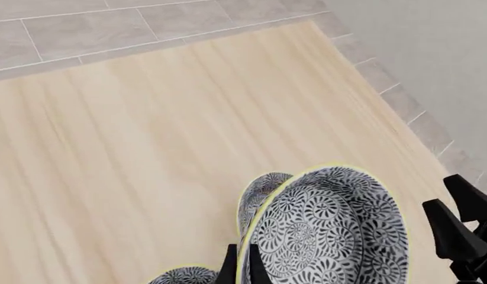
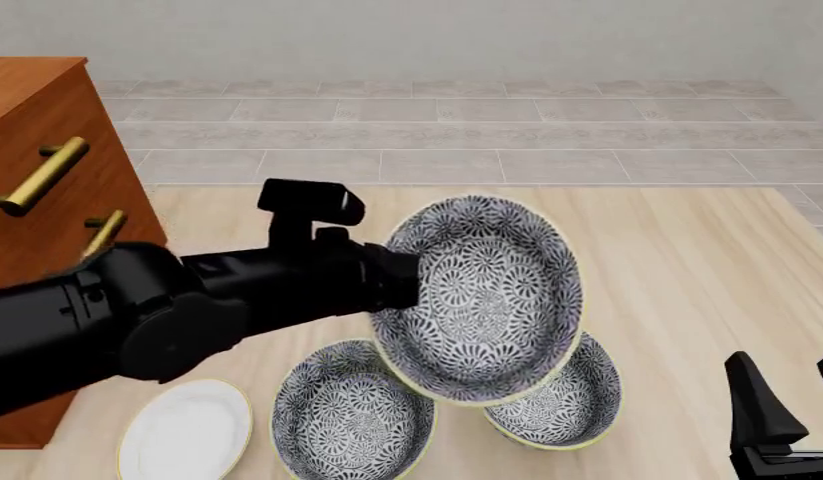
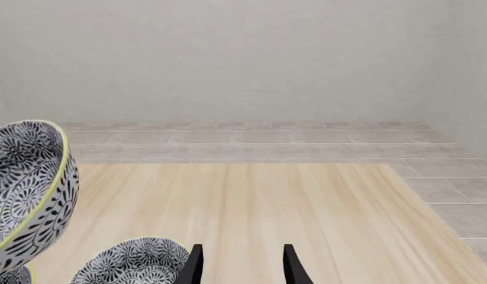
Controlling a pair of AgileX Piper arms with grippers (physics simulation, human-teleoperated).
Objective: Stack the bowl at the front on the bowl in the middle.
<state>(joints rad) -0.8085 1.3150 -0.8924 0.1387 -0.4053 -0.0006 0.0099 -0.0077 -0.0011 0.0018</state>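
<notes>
Front bowl (image 2: 481, 300) is up off the table, tilted with its inside facing the camera, left gripper (image 2: 400, 280) clamped on its rim at the left side; left wrist view shows one finger inside and one outside the wall. It holds nothing. Under it on the table sit two more bowls, both with nothing in them: one at lower left (image 2: 351, 415) and one at lower right (image 2: 561, 400), the held bowl covering the far part of each. I can't tell from these views which of the two is the middle bowl. Plate (image 2: 187, 432) lies bare near the front-left, just beside the lower-left bowl, partly under the left arm. Right gripper (image 2: 782, 420) sits low at the front-right corner, cut off by the frame; its fingers (image 3: 194, 264) stand apart with nothing between them, near the lower-right bowl but not touching. Cabinet (image 2: 44, 180) stands along the table's left side, close to the arm. Table (image 2: 678, 260) is open wood to the right and behind the bowls, out to its far and right edges.
</notes>
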